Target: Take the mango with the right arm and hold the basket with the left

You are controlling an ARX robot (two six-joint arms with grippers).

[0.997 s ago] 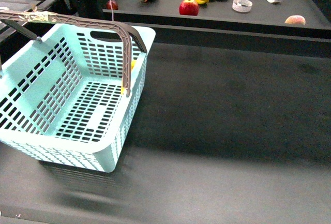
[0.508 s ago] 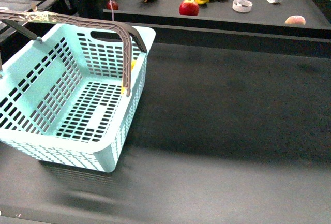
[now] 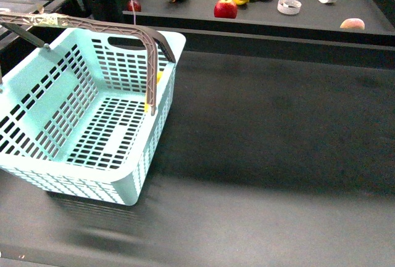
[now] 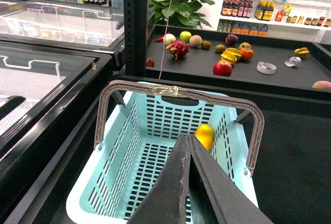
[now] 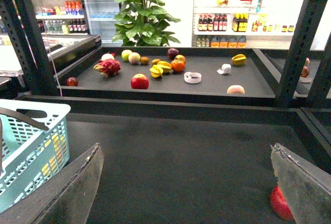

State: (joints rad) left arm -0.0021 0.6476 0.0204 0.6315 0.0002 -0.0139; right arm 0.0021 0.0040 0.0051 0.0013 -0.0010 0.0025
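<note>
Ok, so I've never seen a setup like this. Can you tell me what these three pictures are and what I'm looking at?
This is a robot with two arms, each ending in a gripper. One picture looks forward from its body. It shows a large light-blue slotted plastic basket with grey-brown handles on a dark table, with no arm in view. Behind it is a shelf of fruit, including a red apple.

The other two pictures come from cameras on the wrists. The left gripper hangs shut above the basket, holding nothing that I can see. A smooth yellow-orange mango seems to lie inside the basket. The right gripper is open and empty over the table.
</note>
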